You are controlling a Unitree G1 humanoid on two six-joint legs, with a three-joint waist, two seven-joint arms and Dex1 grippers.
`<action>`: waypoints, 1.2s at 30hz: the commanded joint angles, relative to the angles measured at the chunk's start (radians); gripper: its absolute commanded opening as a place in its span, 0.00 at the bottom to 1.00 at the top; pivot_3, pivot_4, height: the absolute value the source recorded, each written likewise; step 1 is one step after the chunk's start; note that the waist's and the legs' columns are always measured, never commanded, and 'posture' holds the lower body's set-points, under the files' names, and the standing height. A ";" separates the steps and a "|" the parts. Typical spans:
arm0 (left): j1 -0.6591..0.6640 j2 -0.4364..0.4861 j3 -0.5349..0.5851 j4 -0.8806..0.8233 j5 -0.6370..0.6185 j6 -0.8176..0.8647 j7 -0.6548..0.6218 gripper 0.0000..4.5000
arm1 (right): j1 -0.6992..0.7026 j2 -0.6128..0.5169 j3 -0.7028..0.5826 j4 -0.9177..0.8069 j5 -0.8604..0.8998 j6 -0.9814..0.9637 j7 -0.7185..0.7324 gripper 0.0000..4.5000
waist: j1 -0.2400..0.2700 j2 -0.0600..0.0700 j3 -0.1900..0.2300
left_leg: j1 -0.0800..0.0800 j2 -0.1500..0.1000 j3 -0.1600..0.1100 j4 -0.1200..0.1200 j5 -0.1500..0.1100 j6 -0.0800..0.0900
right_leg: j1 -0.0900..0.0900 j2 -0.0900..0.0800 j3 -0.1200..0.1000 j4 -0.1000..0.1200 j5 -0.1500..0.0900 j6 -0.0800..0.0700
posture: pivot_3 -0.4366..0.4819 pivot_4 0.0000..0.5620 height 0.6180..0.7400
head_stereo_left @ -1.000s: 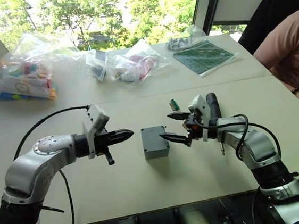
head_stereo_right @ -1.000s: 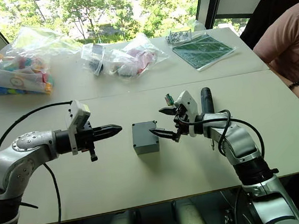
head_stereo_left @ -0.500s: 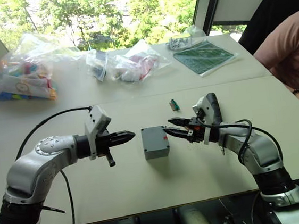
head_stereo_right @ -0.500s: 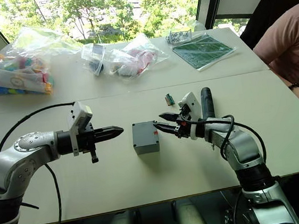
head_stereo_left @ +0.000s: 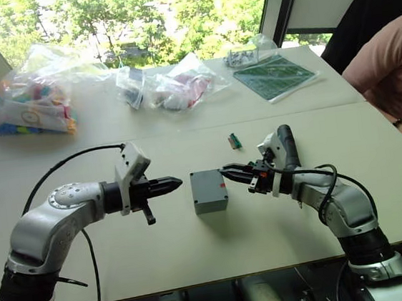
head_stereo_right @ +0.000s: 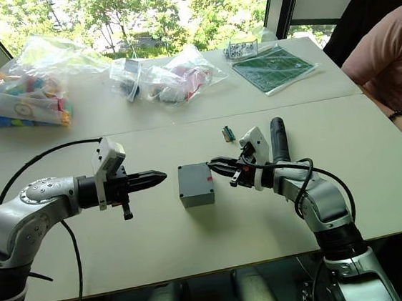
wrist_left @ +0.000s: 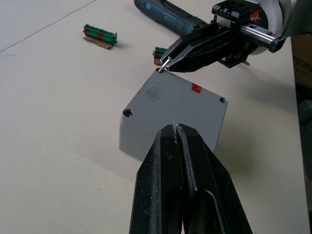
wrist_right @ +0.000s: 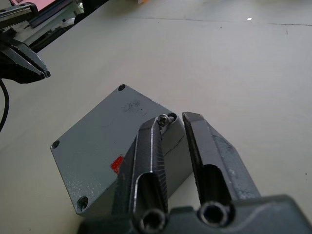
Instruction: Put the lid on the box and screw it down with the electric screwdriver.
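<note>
The box [head_stereo_left: 209, 190] is sitting in the middle of the near table [head_stereo_left: 198, 258] between the two arms, and the lid [wrist_left: 178, 104] is already lying flush on top of it, with the little red mark [wrist_left: 196, 88] showing near one edge. Three corner holes are showing in the left wrist view; the fourth is tucked behind the left gripper's own fingers, so I can't tell what's in it.

The left gripper [head_stereo_left: 176, 183] is hovering just beside the box on its left, fingers pressed together and holding nothing.

The right gripper [wrist_right: 170, 120] is reaching in from the other side with its tips over the lid's far right corner. There's a small screw [wrist_right: 163, 118] right at the tip of one finger, over that corner. The fingers are standing only a little apart, and I honestly can't make out whether they're pinching the screw or just touching it.

The electric screwdriver [head_stereo_right: 278, 139] is lying on the table behind the right arm, partly covered by it, with its bit end sticking out on the near side. A small green component [head_stereo_left: 234, 141] is lying nearby, apart from the box. A person's sleeve [head_stereo_left: 387, 73] is cut off at the right edge.
</note>
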 commanded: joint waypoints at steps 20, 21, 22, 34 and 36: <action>-0.004 -0.003 0.004 -0.015 0.010 -0.017 -0.004 0.00 | -0.075 -0.070 0.056 -0.050 -0.064 -0.028 0.041 0.01 | -0.001 0.000 0.000 | 0.000 0.000 0.000 0.000 0.000 0.000 | 0.000 0.000 0.000 0.000 0.000 0.000 | 0.48 0.27 1.00; -0.003 -0.004 0.004 -0.016 0.010 -0.017 -0.003 0.00 | -0.083 -0.074 0.058 -0.050 -0.068 -0.028 0.045 0.01 | -0.001 0.000 0.000 | 0.000 0.000 0.000 0.000 0.000 0.000 | 0.000 0.000 0.000 0.000 0.000 0.000 | 0.48 0.27 1.00; -0.001 -0.005 0.004 -0.018 0.010 -0.017 -0.002 0.00 | -0.090 -0.078 0.059 -0.051 -0.068 -0.025 0.049 0.01 | 0.000 0.000 0.000 | 0.000 0.000 0.000 0.000 0.000 0.000 | 0.000 0.000 0.000 0.000 0.000 0.000 | 0.48 0.27 1.00; 0.006 -0.019 0.003 -0.022 0.012 -0.020 0.007 0.00 | -0.121 -0.116 0.085 -0.045 -0.088 -0.018 0.095 0.01 | 0.000 0.000 0.000 | 0.000 0.000 0.000 0.000 0.000 0.000 | 0.000 0.000 0.000 0.000 0.000 0.000 | 0.48 0.27 1.00; 0.006 -0.021 0.004 -0.021 0.012 -0.019 0.009 0.00 | -0.121 -0.118 0.083 -0.042 -0.089 -0.019 0.098 0.01 | 0.000 0.000 0.000 | 0.000 0.000 0.000 0.000 0.000 0.000 | 0.000 0.000 0.000 0.000 0.000 0.000 | 0.48 0.27 1.00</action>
